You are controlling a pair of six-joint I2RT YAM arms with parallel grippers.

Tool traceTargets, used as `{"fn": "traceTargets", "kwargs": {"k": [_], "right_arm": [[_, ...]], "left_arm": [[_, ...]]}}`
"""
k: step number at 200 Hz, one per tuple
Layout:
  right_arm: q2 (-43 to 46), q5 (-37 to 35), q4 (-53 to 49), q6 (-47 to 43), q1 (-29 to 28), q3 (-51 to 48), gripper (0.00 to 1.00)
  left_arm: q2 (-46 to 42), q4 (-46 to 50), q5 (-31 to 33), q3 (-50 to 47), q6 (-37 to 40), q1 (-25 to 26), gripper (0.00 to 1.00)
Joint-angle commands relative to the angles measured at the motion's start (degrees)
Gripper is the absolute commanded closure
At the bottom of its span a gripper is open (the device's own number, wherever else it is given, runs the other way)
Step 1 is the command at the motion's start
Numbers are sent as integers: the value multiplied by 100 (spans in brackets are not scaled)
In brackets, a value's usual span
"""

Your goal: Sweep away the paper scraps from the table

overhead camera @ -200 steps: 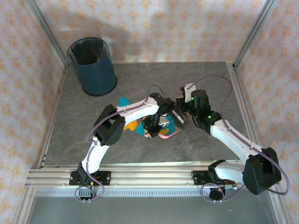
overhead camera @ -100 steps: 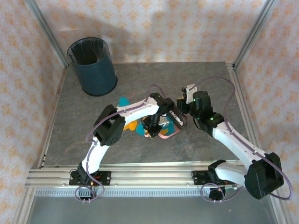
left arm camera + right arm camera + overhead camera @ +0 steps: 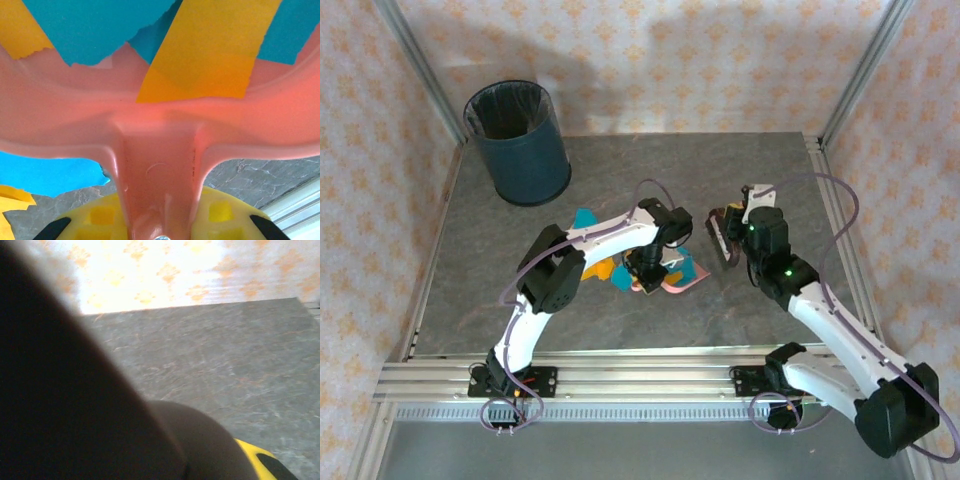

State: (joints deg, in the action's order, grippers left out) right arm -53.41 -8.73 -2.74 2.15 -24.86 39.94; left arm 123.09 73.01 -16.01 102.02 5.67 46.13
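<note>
Grey table (image 3: 470, 290): left tool (image 3: 160, 225) pinches pink dustpan (image 3: 160, 115) (paper scraps (image 3: 210, 50) inside); right tool (image 3: 733, 222) clamps dark brush (image 3: 722, 243).

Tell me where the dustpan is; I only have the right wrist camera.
Observer: The pink dustpan lies in the middle of the table, its handle clamped in the left end effector.
Operator: Check what's in it.
Observer: Teal and orange paper scraps lie in its tray.
Operator: Identify the dark shape blocking my view.
Observer: A dark brush in the right end effector, to the right of the dustpan and apart from it.
</note>
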Motion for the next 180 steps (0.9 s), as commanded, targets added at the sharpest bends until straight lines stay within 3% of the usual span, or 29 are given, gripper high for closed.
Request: {"fn": "traceTargets", "kwargs": {"k": [1,91,180], "right_arm": [[266,-909,-16,217,-21,-78,100],[436,-1010,-320,233,-26,-277,100],[289,44,-408,47,-22,-111,100]], "left_arm": [[-491,-193,197,-45,-151,-120,100],[-1020,-187,277,259,-296,-752,100],[-1282,189,281,1359,-382,-1487,100]]}}
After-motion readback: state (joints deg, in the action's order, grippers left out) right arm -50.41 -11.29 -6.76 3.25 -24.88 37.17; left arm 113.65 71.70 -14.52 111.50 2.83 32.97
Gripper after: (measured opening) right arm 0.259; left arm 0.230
